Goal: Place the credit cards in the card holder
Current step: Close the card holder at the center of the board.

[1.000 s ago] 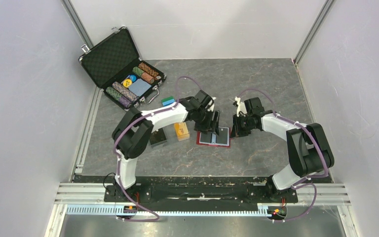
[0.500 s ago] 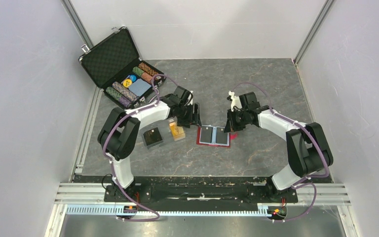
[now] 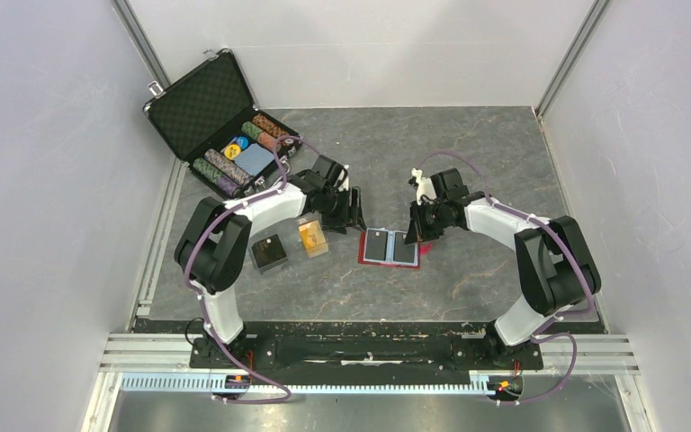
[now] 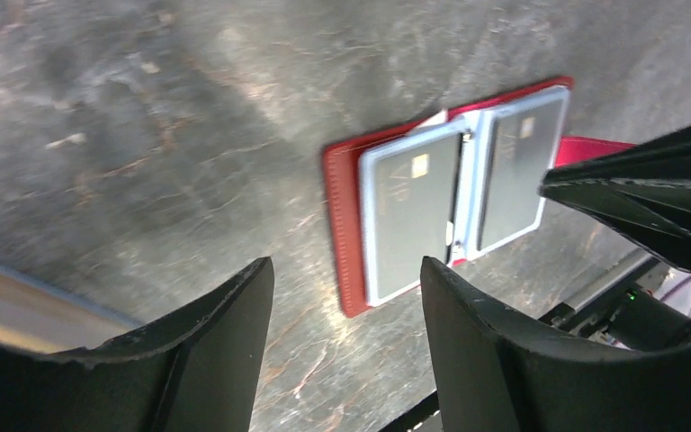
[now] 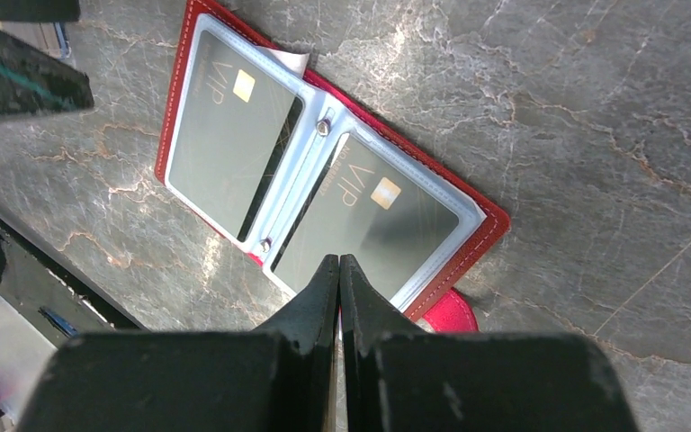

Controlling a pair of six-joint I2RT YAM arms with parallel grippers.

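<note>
Within the last second the left gripper (image 3: 353, 212) has swung off the small red leather-like folding card holder (image 3: 390, 247) toward the worktop's left edge. It now hangs beside the holder with its jaws well apart and nothing between them. The holder lies open near the middle of the worktop, two dark plastic credit cards (image 5: 234, 135) marked VIP already seated in its clear sleeves, so one insertion looks finished. The left arm is probably heading for the orange-gold stack of remaining cards (image 3: 312, 238) just to the left. The right gripper (image 5: 338, 270) has edged slightly leftward, its jaws fully closed and empty, tips at the holder's near-right edge. Whether they press the sleeve or hover above it cannot be told. A blurred pale shape (image 4: 18, 306) in the left wrist view's corner is unidentifiable, and the number of cards in the stack is unreadable.
</note>
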